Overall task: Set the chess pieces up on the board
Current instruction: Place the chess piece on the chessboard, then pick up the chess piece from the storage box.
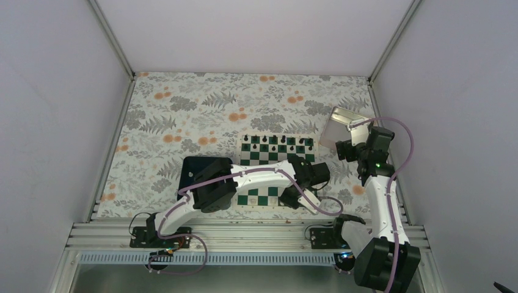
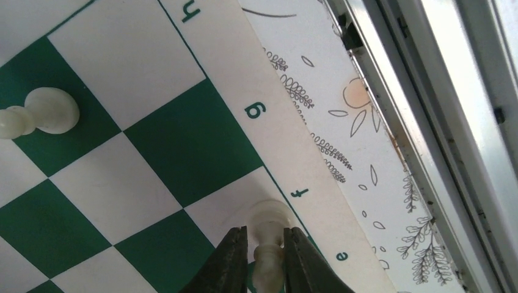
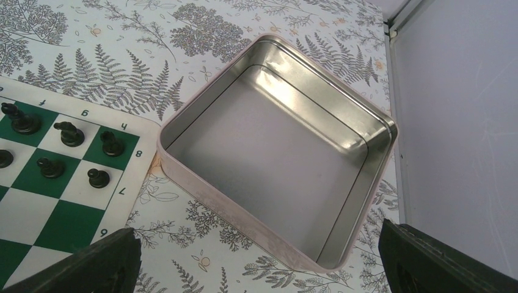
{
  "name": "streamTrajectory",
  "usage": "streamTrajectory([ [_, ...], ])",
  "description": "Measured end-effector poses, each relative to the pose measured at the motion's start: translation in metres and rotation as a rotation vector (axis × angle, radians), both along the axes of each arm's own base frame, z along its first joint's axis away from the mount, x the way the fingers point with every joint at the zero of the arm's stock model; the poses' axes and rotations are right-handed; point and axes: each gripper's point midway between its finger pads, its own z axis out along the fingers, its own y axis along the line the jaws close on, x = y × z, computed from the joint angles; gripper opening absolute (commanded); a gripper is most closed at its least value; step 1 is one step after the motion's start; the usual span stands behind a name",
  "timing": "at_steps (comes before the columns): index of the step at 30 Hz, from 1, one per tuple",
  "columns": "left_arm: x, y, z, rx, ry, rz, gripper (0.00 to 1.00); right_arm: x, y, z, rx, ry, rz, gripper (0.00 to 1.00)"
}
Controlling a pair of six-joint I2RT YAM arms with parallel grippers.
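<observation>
Two white chess pieces show under the left wrist. One white piece [image 2: 269, 229] stands on a white square in the edge row of the board [image 2: 171, 146], beside the border letter f. I can't make out its type from here. The left gripper [image 2: 266, 235] has its dark fingers [image 2: 235, 262] close on either side of the piece's neck. Whether they are actually pinching it or just flanking it, I cannot tell. The other, a white pawn [image 2: 46, 111], stands apart on a green square one row further in, in the file marked h.

From above, the left arm reaches across the near half of the board. Black pieces [image 1: 278, 146] fill the two far rows.

To the left of the board lies a dark navy tray [image 1: 195, 168]. Off its far right corner sits a square metal tin [image 3: 201, 195], just beside the board's border. The right gripper [image 3: 259, 256] hangs over the tin with its jaws spread wide, holding nothing.

Everything rests on a fern-and-flower printed cloth [image 1: 183, 116].
</observation>
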Motion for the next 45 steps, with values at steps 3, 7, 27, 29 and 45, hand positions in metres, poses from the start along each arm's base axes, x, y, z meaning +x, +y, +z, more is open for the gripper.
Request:
streamTrajectory([
  [3,0.001,0.0,-0.002,0.005,-0.007,0.003,0.26,0.0,0.0,0.0,0.001,0.002,0.001,1.0],
  [7,0.005,0.002,-0.002,0.012,-0.027,0.006,0.33,0.0,0.0,0.0,0.001,0.002,0.001,1.0],
  [27,0.037,0.059,0.216,-0.401,-0.241,0.164,0.48,-0.001,0.001,-0.001,0.002,0.005,0.009,1.0],
  [29,0.063,0.098,0.22,-0.394,-0.263,0.258,0.48,-0.001,0.0,-0.001,0.003,0.005,0.008,1.0],
  [45,0.103,0.291,0.08,-0.047,-0.115,0.656,0.45,-0.001,0.002,-0.002,0.008,0.009,0.014,1.0],
])
